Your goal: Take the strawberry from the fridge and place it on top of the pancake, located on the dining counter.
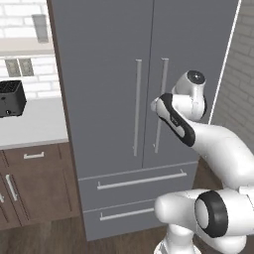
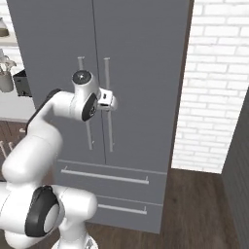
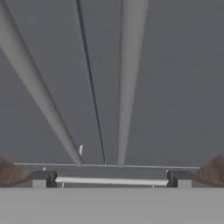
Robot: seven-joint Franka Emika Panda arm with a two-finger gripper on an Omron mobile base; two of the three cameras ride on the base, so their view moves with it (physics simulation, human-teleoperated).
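The grey fridge (image 1: 109,64) stands in front of me with both doors shut, so the strawberry is hidden. Its two long bar handles (image 1: 137,106) flank the door seam. My gripper (image 2: 110,101) hovers close to the doors at mid-height, right by the right-hand handle (image 2: 108,121). In the hand view the gripper (image 3: 111,179) is open, and its two dark fingertips (image 3: 43,178) stand wide apart with nothing between them. That view looks down along the doors and both handles (image 3: 127,87). The pancake and the dining counter are out of view.
Two lower fridge drawers (image 1: 139,181) sit under the doors. A black toaster (image 1: 11,98) stands on the white counter (image 1: 34,126) over dark wood cabinets (image 1: 34,183) to the left. A white brick wall (image 2: 214,87) and wood floor (image 2: 199,204) lie to the right.
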